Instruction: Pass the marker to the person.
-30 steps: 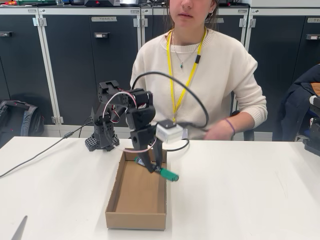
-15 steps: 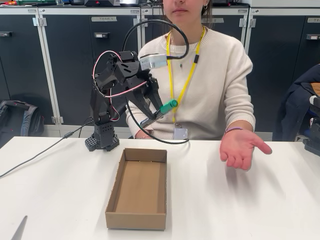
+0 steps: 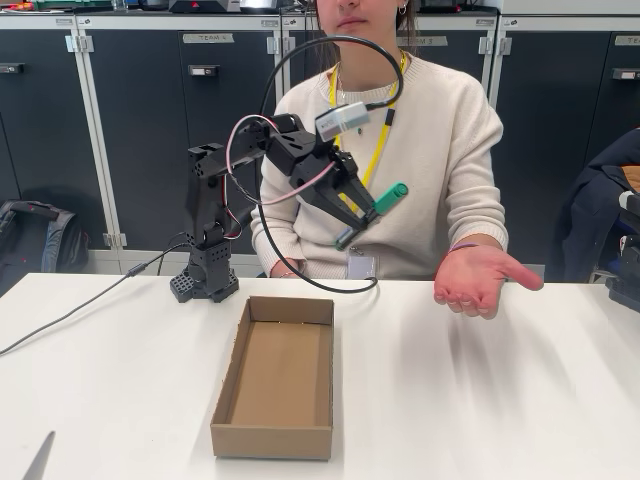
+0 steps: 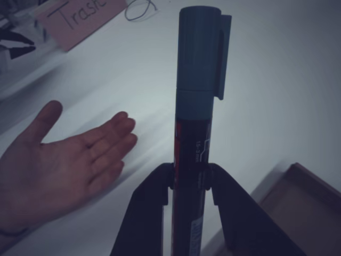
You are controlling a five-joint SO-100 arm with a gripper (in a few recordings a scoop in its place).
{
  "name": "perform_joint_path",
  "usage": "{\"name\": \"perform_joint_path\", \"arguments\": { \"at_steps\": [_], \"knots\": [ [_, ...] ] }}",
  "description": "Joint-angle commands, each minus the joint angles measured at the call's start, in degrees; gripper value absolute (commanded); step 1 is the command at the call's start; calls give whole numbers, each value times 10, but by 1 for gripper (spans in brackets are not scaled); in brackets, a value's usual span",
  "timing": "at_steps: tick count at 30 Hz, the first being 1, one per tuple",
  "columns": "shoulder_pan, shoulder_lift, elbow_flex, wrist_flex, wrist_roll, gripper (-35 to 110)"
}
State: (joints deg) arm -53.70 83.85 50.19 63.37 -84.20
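Observation:
My gripper [image 3: 357, 217] is raised high above the table and shut on the marker [image 3: 372, 212], a dark pen with a green cap pointing up and right in the fixed view. The wrist view shows the marker [image 4: 196, 122] upright between my two black fingers [image 4: 152, 197], gripped at its dark barrel. The person [image 3: 420, 140] sits behind the table in a cream sweater with a yellow lanyard. Their open hand [image 3: 478, 277], palm up, waits to the right of and below the marker; the hand [image 4: 58, 160] lies left of the marker in the wrist view.
An open cardboard box [image 3: 277, 378] lies on the white table [image 3: 500, 400] below the arm, and its corner [image 4: 303, 197] shows in the wrist view. The arm's base [image 3: 205, 282] stands at the back left. A pink label [image 4: 80, 18] lies on the far table.
My gripper has lifted the marker from the box, swung it up and then rightward toward the person. The person has raised an open palm over the table's right side.

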Motion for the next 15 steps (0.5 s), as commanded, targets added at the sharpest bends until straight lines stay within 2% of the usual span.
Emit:
{"name": "perform_joint_path", "arguments": {
  "at_steps": [1, 8, 15],
  "knots": [
    [-62, -67, -163, 10, 27, -5],
    [-101, -221, -346, 53, 46, -5],
    [-56, -344, -464, 75, 54, -5]
  ]
}}
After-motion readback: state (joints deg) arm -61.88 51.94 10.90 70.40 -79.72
